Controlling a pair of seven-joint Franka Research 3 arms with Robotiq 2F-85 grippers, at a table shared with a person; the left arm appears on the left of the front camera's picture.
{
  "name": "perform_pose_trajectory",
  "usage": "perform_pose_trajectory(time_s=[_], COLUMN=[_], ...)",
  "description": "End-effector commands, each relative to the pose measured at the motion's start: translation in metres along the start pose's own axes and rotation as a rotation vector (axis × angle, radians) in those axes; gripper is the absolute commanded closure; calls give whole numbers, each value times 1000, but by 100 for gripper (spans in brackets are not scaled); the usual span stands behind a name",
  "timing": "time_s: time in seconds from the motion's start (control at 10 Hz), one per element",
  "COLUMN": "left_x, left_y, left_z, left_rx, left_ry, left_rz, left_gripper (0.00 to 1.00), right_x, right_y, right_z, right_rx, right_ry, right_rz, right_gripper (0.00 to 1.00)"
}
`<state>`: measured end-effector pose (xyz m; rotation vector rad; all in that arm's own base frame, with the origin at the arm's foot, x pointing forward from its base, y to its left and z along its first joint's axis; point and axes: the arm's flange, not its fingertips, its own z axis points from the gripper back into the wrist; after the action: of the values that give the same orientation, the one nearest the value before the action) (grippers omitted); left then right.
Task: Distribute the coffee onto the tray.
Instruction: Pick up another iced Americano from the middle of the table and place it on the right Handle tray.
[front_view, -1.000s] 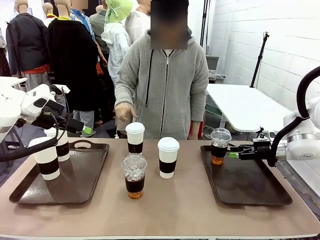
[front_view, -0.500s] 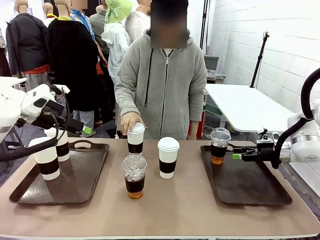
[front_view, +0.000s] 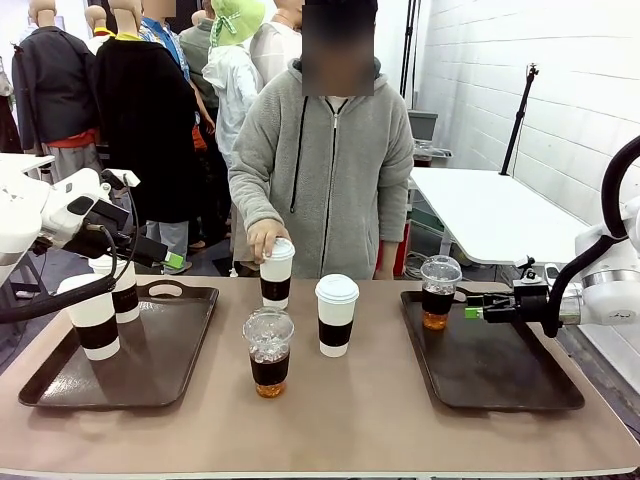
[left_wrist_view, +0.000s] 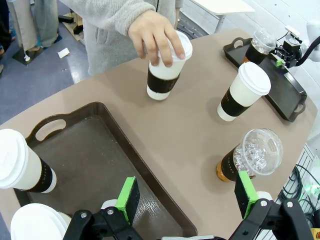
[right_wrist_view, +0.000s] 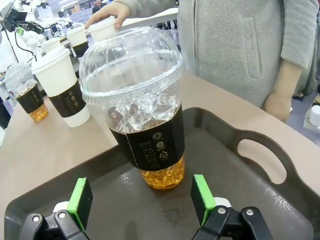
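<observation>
Across the brown table (front_view: 380, 410), standing between left tray (front_view: 150, 375) and right tray (front_view: 500, 375): a white sleeved paper cup (front_view: 336, 316) and a dome-lidded iced coffee (front_view: 269, 352), a person's hand (front_view: 265, 238) gripping another cup (front_view: 276, 278), tilted, at the far edge. Sitting in the right tray's far-left corner: second iced coffee (front_view: 440, 293), right gripper (front_view: 470, 312) gaping beside it. Hovering over the left tray's two paper cups (front_view: 92, 318): left gripper (front_view: 172, 261), pads apart. Leaving much of both trays bare.

White dark-sleeved cups (front_view: 336, 315), brown trays (front_view: 500, 370), tan table (front_view: 350, 420), grey hoodie (front_view: 330, 170)

white brick wall (front_view: 560, 60), white side table (front_view: 490, 215)
</observation>
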<state>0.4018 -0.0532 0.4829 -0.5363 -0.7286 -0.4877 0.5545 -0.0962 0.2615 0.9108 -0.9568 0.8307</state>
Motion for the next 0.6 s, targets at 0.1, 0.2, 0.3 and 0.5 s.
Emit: perform_pose_trajectory(time_s=[0.1,0.2,0.3,0.5], left_x=[-2,-2,-2,-2], left_y=[4,4,4,4], left_z=[-3,-3,-3,-3], left_rx=[-20,-20,-20,-20], left_ry=[-14,-14,-14,-14], left_rz=[-14,-14,-14,-14], left_gripper=[0,0,0,0], right_x=[-1,-6,-8,-9], right_y=[7,18,29,52], right_z=[5,11,11,13], right_rx=[2,-3,9,7], right_ry=[5,5,-10,-16], right_rz=[4,7,17,36], right_gripper=[0,0,0,0])
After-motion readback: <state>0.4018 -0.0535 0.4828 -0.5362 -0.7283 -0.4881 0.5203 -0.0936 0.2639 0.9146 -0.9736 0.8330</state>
